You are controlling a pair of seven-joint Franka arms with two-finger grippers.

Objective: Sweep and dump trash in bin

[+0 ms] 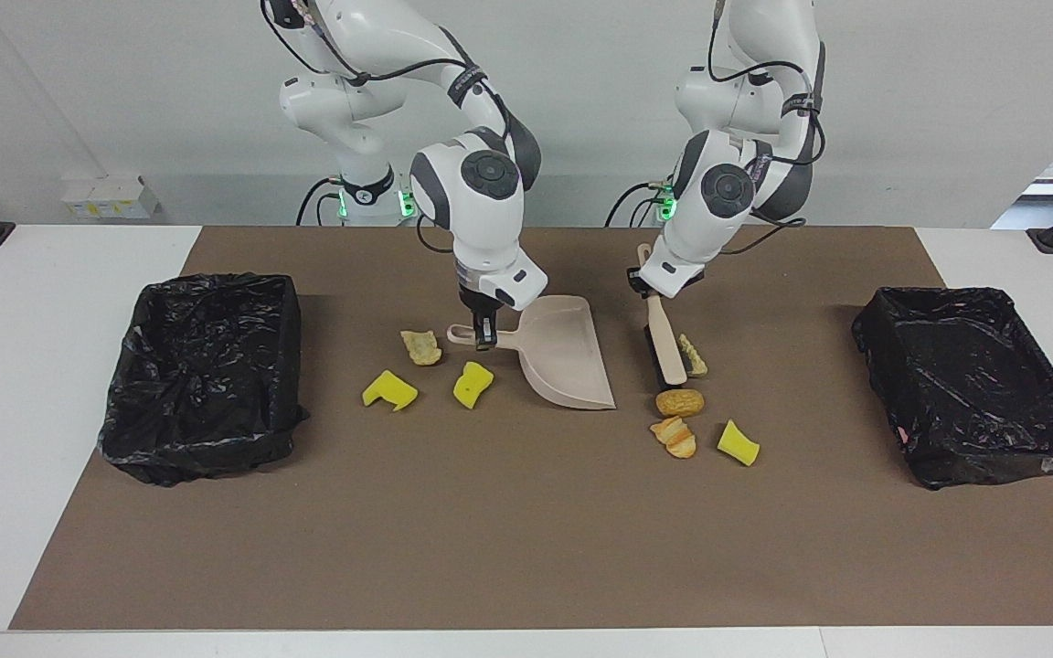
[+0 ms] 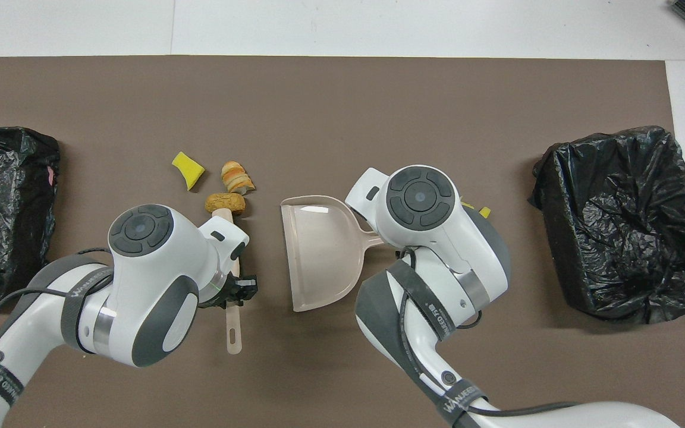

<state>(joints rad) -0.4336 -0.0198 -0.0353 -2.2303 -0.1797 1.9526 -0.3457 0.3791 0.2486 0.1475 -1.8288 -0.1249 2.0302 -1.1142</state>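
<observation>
My right gripper (image 1: 484, 334) is shut on the handle of the beige dustpan (image 1: 569, 366), which rests mid-mat with its mouth facing the left arm's end. My left gripper (image 1: 648, 289) is shut on the beige brush (image 1: 668, 349), whose head is down on the mat. Trash lies scattered. A brown bread lump (image 1: 680, 401) sits at the brush's tip, with a sliced orange lump (image 1: 675, 436) and a yellow sponge chunk (image 1: 738, 442) farther out. A yellowish-tan lump (image 1: 694, 355) lies beside the brush. By the dustpan handle are a tan lump (image 1: 420, 347) and two yellow chunks (image 1: 473, 384) (image 1: 389, 390).
Two bins lined with black bags stand on the brown mat: one bin (image 1: 202, 439) at the right arm's end, the other bin (image 1: 974, 457) at the left arm's end. In the overhead view the brush handle (image 2: 233, 327) sticks out toward the robots.
</observation>
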